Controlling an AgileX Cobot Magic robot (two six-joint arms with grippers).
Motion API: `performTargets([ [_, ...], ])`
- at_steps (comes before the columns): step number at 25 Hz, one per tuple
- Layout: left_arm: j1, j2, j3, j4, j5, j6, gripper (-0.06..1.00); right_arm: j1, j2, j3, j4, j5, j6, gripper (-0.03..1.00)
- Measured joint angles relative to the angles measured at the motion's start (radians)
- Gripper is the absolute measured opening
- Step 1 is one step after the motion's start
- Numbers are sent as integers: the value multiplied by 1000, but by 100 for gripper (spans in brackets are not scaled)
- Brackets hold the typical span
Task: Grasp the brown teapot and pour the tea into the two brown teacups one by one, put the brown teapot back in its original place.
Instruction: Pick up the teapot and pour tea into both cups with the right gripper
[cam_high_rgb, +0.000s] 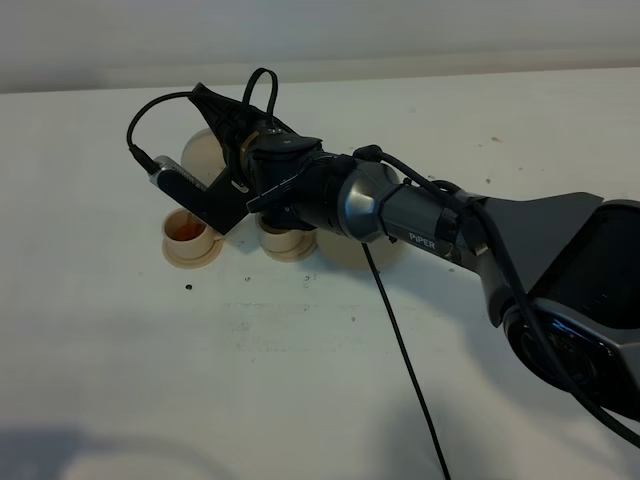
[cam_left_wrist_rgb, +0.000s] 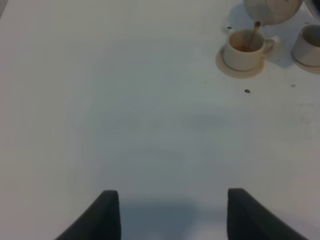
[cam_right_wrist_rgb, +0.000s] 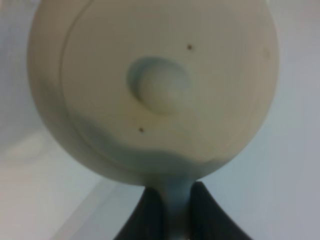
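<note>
The right gripper (cam_right_wrist_rgb: 171, 200) is clenched on the loop handle (cam_right_wrist_rgb: 172, 192) of the brown teapot (cam_right_wrist_rgb: 100, 65). It holds the pot off the table (cam_high_rgb: 300, 380), with the lid knob (cam_right_wrist_rgb: 159, 89) facing the wrist camera. In the left wrist view a thin stream of tea (cam_left_wrist_rgb: 255, 31) falls from the spout into the first teacup (cam_left_wrist_rgb: 242, 52), which stands on its small saucer (cam_left_wrist_rgb: 235, 70) with brown liquid already showing inside. The second teacup (cam_high_rgb: 283, 240) stands on its own saucer just beside the first, apart from it, and its top is partly hidden under the right arm. The wide saucer (cam_high_rgb: 340, 255) lies bare just beyond that cup, and the arm's body covers most of it. The far edge of the table runs close behind the teapot, where a pale wall (cam_high_rgb: 400, 40) rises, so room there is narrow. On the near side of the cups the white surface is broad and open, crossed only by a black cable (cam_high_rgb: 405, 360) trailing from the arm, with a few dark specks near the saucers. The left gripper (cam_left_wrist_rgb: 172, 210) hangs with its jaws spread and nothing between them over that open stretch, well apart from the cups.
</note>
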Motion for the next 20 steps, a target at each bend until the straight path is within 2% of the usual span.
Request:
performTargets([
  [20,0,0,0,0,0,1,47,2,0,0,-31,0,1,12],
])
